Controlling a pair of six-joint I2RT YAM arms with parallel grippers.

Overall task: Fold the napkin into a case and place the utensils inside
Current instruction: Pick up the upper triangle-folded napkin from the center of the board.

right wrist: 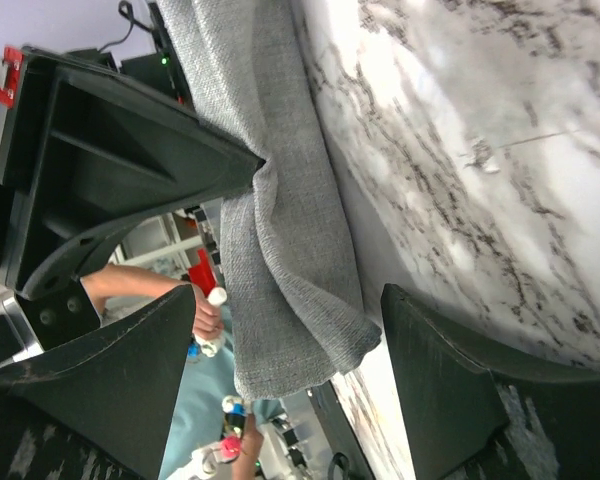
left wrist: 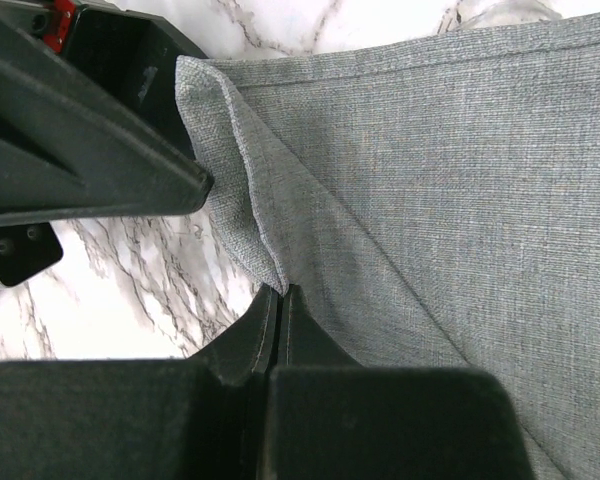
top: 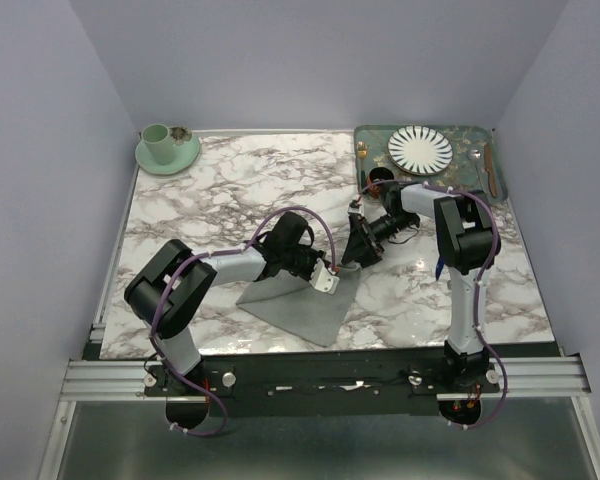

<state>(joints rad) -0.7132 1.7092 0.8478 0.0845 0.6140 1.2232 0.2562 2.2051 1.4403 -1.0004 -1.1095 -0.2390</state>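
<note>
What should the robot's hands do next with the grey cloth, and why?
Probably the right hand should close on the napkin. It stands open with the cloth's bunched end between its two sides, gripping nothing, while the left hand is shut on another edge. Folding likely needs both hands holding.

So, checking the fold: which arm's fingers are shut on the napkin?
The left gripper: its fingers meet on the napkin at a fold, while the right gripper has fingers apart around the cloth.
</note>
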